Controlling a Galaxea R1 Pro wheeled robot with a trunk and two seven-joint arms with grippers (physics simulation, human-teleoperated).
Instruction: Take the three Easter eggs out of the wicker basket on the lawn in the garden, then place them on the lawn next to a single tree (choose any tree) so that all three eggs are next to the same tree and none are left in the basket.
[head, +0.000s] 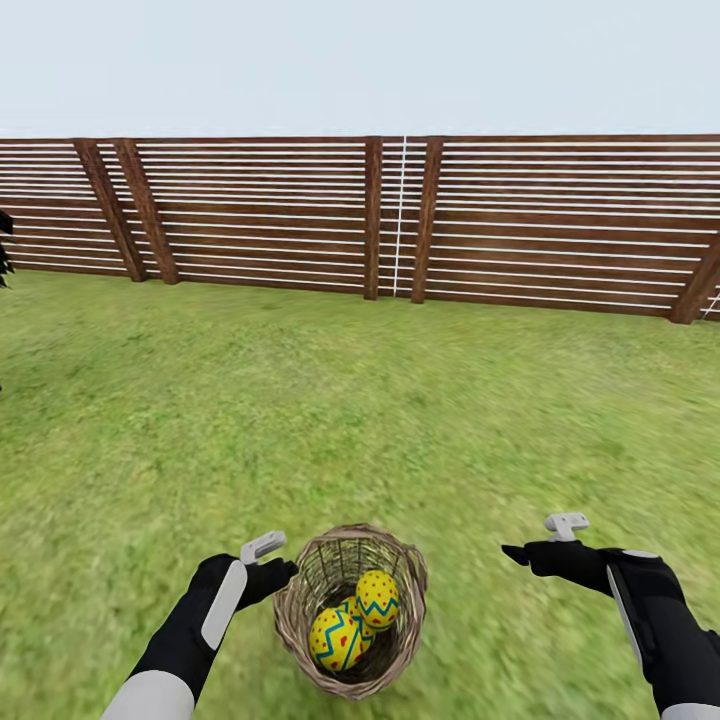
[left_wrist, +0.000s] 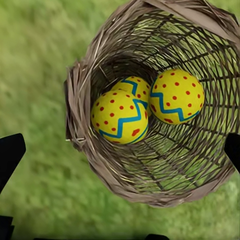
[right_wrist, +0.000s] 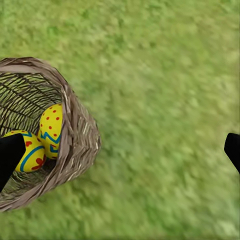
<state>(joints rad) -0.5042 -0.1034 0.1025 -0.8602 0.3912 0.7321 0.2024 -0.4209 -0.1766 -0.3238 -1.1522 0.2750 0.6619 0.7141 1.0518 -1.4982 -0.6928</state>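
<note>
The brown wicker basket (head: 300, 600) stands on the lawn (head: 360, 420) just in front of me, between my two arms. Three yellow Easter eggs with red dots and blue zigzags lie inside: one (left_wrist: 120, 117) in front, one (left_wrist: 176, 96) beside it, one (left_wrist: 136, 86) half hidden behind them. My left gripper (head: 282, 573) hovers open at the basket's left rim, its dark fingertips (left_wrist: 10, 152) spread above the basket (left_wrist: 85, 150). To the basket's right my right gripper (head: 515, 552) hangs open over grass, with the basket (right_wrist: 75, 135) and two eggs (right_wrist: 52, 127) to one side. Only part of what looks like a tree is in view, at the left edge.
A brown slatted wooden fence (head: 400, 215) closes off the lawn at the back. Dark foliage (head: 5, 250) pokes in at the left edge. Open grass stretches from the basket to the fence and to both sides.
</note>
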